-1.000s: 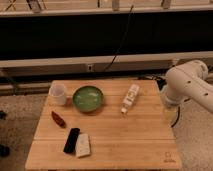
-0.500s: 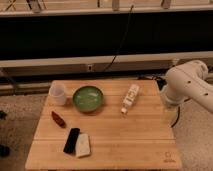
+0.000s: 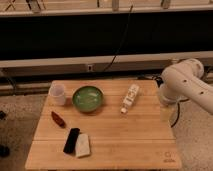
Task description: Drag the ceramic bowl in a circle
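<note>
The ceramic bowl (image 3: pixel 88 98) is a round, shallow green bowl with a paler inside. It stands on the wooden table (image 3: pixel 125 135), at the back and left of centre, next to a small white cup (image 3: pixel 58 93). My white arm (image 3: pixel 186 86) bends in from the right. My gripper (image 3: pixel 167 113) hangs below it at the table's right edge, far to the right of the bowl and apart from it. Nothing shows in it.
A white bottle (image 3: pixel 130 98) lies on its side right of the bowl. A red chili-like item (image 3: pixel 58 119), a black bar (image 3: pixel 71 140) and a white packet (image 3: pixel 83 145) lie at the front left. A dark wall and rail run behind the table.
</note>
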Robot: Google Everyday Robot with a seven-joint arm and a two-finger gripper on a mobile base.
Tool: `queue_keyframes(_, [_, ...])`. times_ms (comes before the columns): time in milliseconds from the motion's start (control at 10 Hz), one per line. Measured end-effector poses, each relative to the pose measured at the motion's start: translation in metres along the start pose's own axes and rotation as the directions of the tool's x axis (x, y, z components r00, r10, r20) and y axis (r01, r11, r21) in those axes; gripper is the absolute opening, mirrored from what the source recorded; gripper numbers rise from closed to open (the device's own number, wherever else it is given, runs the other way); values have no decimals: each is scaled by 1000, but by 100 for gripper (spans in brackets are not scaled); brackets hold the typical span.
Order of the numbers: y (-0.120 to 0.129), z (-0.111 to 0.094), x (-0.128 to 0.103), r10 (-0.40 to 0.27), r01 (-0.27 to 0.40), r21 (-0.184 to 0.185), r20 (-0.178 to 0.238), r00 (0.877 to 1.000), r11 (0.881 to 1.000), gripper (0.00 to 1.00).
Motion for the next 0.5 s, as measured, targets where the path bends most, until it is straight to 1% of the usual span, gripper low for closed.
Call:
queue_keyframes(200, [-18, -2, -24, -58, 59, 19, -17, 998, 998, 80])
queue_keyframes(300, [-23, -1, -31, -78, 79, 24, -25, 997, 997, 80])
queue_keyframes(400, [-23, -2, -31, -89, 89, 25, -30, 996, 996, 80])
queue_keyframes(500, [-28, -4, -29, -114, 115, 28, -39, 993, 993, 80])
